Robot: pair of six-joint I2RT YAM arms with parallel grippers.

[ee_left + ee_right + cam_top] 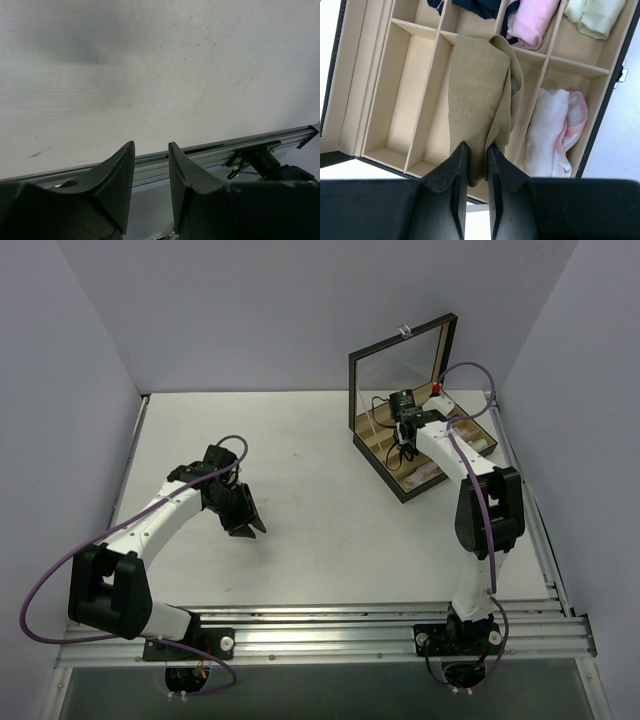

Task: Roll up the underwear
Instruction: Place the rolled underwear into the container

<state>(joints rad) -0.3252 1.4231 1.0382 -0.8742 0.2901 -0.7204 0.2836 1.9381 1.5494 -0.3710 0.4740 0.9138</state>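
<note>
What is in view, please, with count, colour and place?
organiser box: 1, black outside, beige inside, table's far right
mirrored lid: 1, black-framed, raised behind the box
tan briefs: 1, tan-beige, held by the right gripper over a box compartment
white briefs: 1, white with pink edging, compartment right of the tan pair
pink cloth roll: 1, pink, upper row, right wrist view
mint-green cloth roll: 1, pale green, beside the pink roll
navy cloth: 1, dark navy, upper row, partly cut off
table: 1, white, beneath the box
left gripper: 1, black, open, over bare table
right gripper: 1, black, shut on the tan briefs
</note>
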